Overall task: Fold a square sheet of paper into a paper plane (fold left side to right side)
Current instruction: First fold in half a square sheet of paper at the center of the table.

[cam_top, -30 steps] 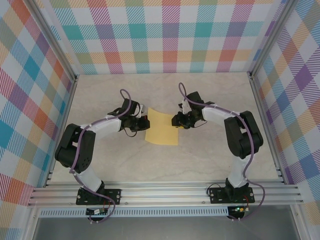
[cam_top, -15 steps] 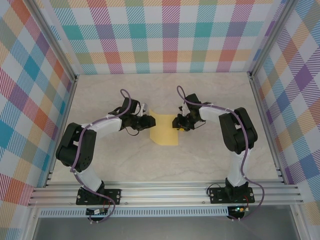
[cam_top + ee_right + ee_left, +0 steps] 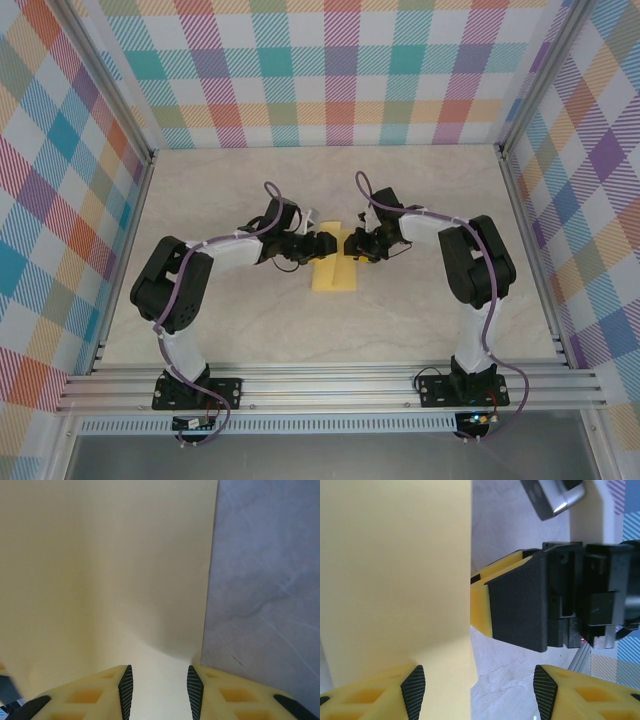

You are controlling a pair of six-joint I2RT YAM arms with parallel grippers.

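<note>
The square sheet of paper (image 3: 335, 272) is yellow and lies folded into a narrow upright strip at the table's middle. My left gripper (image 3: 322, 245) hovers over the strip's upper left with its jaws open. In the left wrist view the paper (image 3: 395, 580) hangs beside the left pad, its free edge running down between the jaws of that gripper (image 3: 475, 685). My right gripper (image 3: 355, 243) faces it from the right, one of its fingers (image 3: 520, 605) showing close by. In the right wrist view its jaws (image 3: 157, 680) stand apart over the flat paper (image 3: 110, 570).
The pale marble table (image 3: 250, 320) is walled by checked panels on three sides. An aluminium rail (image 3: 330, 385) runs along the near edge and carries both arm bases. The two grippers are nearly touching over the paper.
My left gripper swept right, carrying the paper's left side over the right side, then opened from shut. The yellow shape is now about two thirds as wide. The right gripper hardly moved.
</note>
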